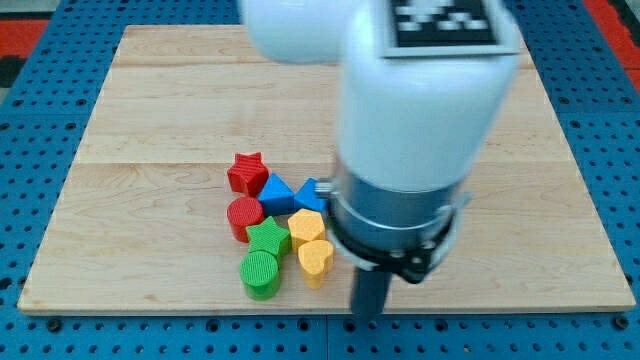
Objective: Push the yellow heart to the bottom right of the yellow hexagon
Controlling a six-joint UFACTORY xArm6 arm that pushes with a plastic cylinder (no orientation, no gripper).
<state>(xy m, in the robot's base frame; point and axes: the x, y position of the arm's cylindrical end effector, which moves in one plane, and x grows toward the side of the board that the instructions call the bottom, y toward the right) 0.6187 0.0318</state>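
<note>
The yellow heart point(315, 260) lies near the board's bottom edge, just below the yellow hexagon point(306, 224) and touching it. My rod comes down from the big white arm point(420, 110), and my tip point(366, 314) is at the board's bottom edge, to the right of and slightly below the yellow heart, a short gap away.
A tight cluster sits left of the yellow blocks: red star point(246, 172), red cylinder point(244, 217), green star point(268, 237), green cylinder point(261, 273), and two blue triangles point(277, 191) point(312, 192). The wooden board point(150, 110) lies on a blue pegboard point(40, 90).
</note>
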